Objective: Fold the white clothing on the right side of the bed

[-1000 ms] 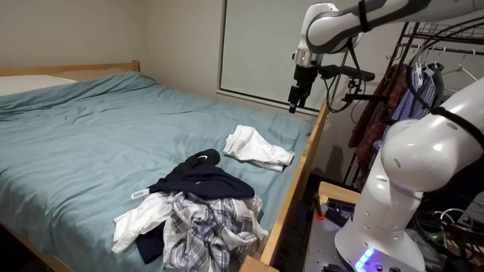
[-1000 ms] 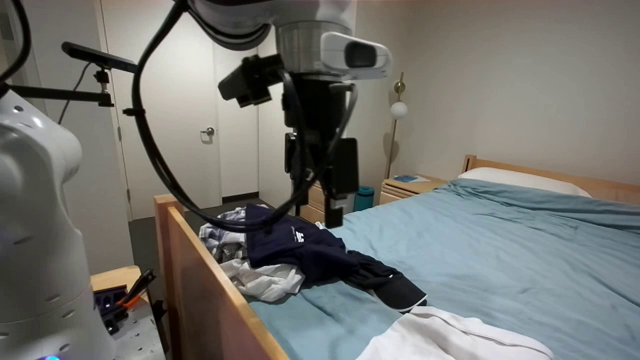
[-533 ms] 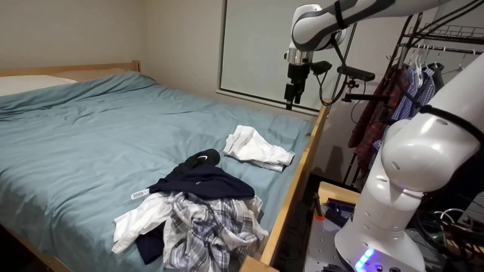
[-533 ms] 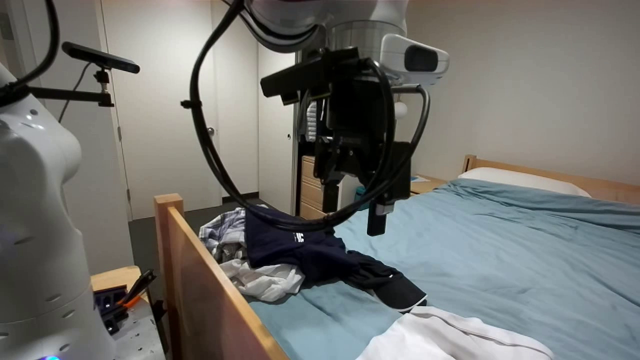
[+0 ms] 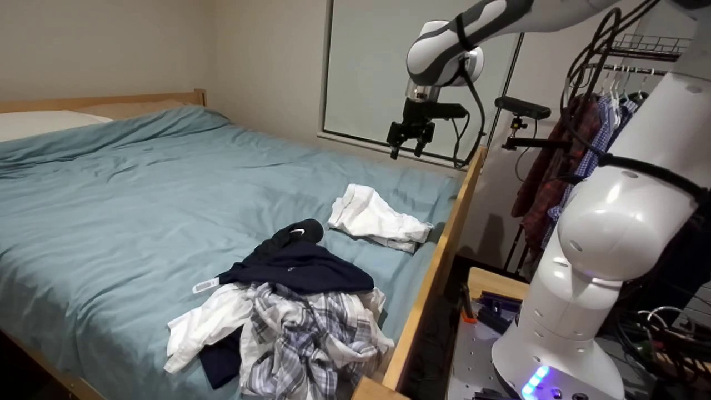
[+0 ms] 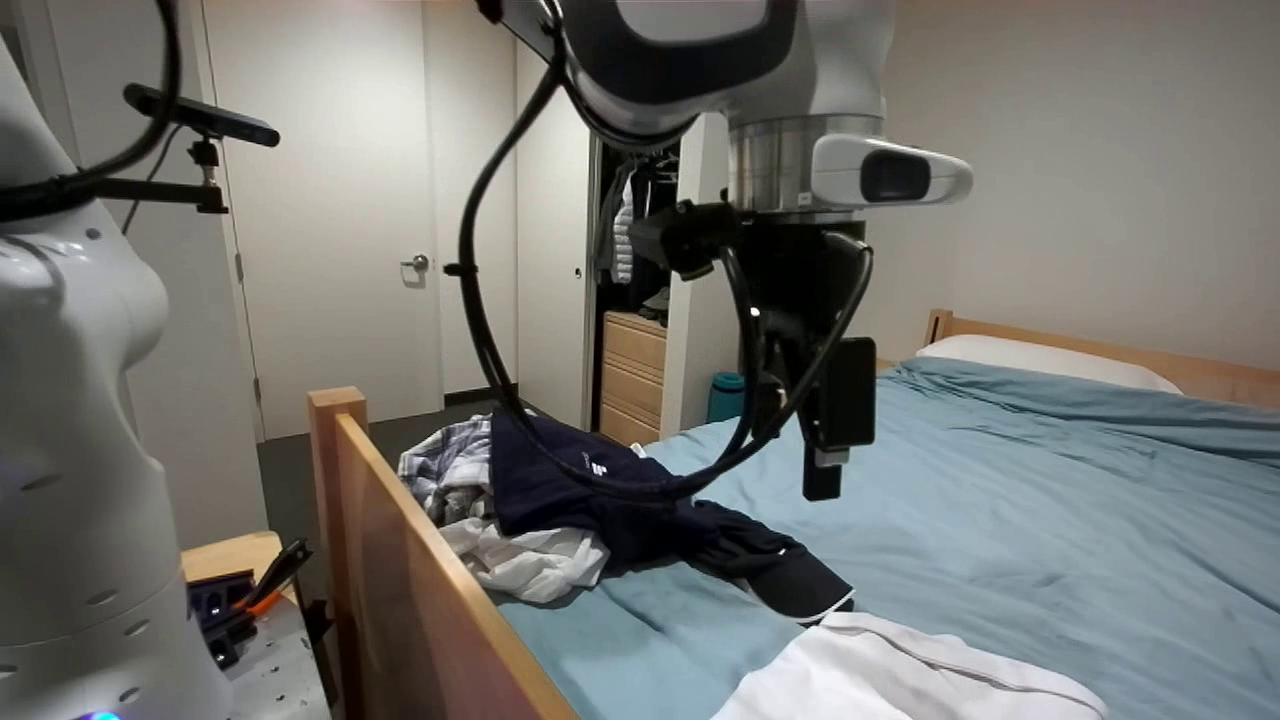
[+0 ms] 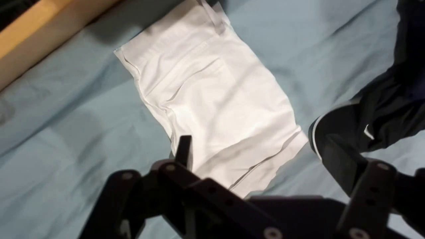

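Observation:
The white clothing [image 5: 377,219] lies wrinkled and roughly flat on the teal sheet of the bed [image 5: 166,205], close to the wooden rail. It also shows, cut off by the lower edge, in an exterior view [image 6: 890,670]. In the wrist view the white clothing [image 7: 215,89] fills the middle, with a fold line near its lower edge. My gripper [image 5: 406,151] hangs pointing down, high above the bed and apart from the clothing. In the wrist view the gripper [image 7: 260,147] is open, its fingers [image 7: 183,151] wide apart with nothing between them. Its left finger overlaps the clothing's edge in that view.
A mixed pile with a navy top [image 5: 305,269] and a plaid garment [image 5: 305,339] lies beside the clothing. A black cap [image 5: 305,229] sits between them. The wooden bed rail [image 5: 439,266] stands between bed and robot base. A cable loop [image 6: 480,330] hangs beside the gripper.
My gripper has moved out over the bed, leftward in one exterior view and rightward in another, and has turned about its vertical axis. The white clothing and the pile have not moved.

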`<state>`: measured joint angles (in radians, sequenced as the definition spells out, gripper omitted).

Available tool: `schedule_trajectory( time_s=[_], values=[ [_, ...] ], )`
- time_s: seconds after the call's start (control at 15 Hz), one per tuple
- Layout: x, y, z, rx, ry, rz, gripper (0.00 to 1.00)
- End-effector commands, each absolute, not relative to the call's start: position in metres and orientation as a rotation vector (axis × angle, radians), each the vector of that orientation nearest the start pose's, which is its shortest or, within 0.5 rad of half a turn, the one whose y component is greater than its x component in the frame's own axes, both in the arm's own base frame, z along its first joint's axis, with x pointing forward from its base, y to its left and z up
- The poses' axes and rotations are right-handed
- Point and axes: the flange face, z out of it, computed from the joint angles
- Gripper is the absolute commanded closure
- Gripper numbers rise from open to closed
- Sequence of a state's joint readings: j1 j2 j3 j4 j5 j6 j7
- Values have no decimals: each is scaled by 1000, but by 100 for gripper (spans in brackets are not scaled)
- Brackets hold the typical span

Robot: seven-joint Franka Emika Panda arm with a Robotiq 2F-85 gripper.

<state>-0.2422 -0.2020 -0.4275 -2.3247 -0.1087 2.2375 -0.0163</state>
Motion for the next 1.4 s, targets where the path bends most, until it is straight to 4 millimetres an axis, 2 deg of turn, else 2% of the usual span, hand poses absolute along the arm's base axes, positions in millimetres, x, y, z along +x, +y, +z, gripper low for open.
schedule_trajectory(
  time_s=[0.0, 0.13, 0.2, 0.27, 0.33, 0.4, 0.53, 0.6, 1.13, 1.33],
  values=[
    [442, -326, 408, -2961, 1213, -182, 0],
    [473, -333, 403, -2922, 1374, -168, 0],
    [479, -332, 404, -2882, 1447, -132, 0],
    [482, -328, 410, -2827, 1467, -106, 0],
    [471, -324, 403, -2915, 1377, -147, 0],
    [478, -324, 402, -2914, 1382, -139, 0],
    [478, -324, 399, -2916, 1380, -132, 0],
    [487, -328, 391, -2868, 1569, -175, 0],
    [537, -370, 334, -2537, 2193, -113, 0],
    [561, -372, 319, -2538, 2257, -23, 0]
  ],
)
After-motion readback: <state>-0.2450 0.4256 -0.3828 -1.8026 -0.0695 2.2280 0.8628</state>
